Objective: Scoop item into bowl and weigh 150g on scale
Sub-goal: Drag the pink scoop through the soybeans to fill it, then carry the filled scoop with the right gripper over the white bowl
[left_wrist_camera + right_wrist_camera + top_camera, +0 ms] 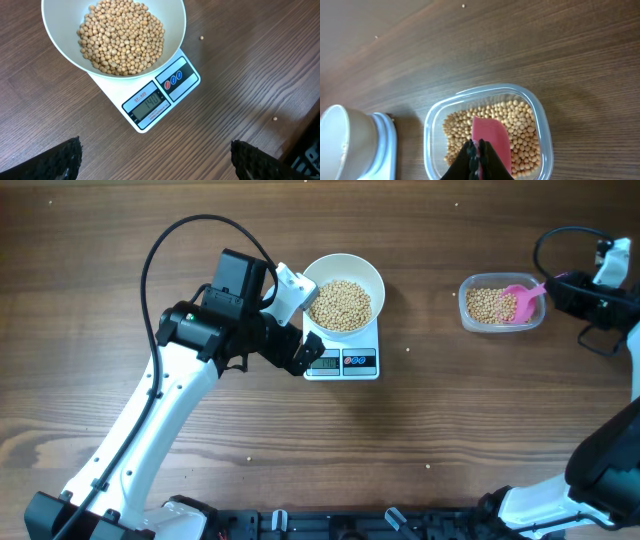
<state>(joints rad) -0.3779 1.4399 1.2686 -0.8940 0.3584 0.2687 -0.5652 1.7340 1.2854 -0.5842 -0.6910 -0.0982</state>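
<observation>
Left fingers (62, 160) spread wide, grasping nothing, just near of one scale (150, 107) marked "SF-400"; display apparently 140, three buttons. On it sits one white bowl (55, 40) of beans (122, 35). Several stray beans (201, 37) lie on the table (50, 125). Toward the right edge, right fingers (464, 166) are clenched on one pink scoop (490, 134) inside one clear tub (432, 125).
</observation>
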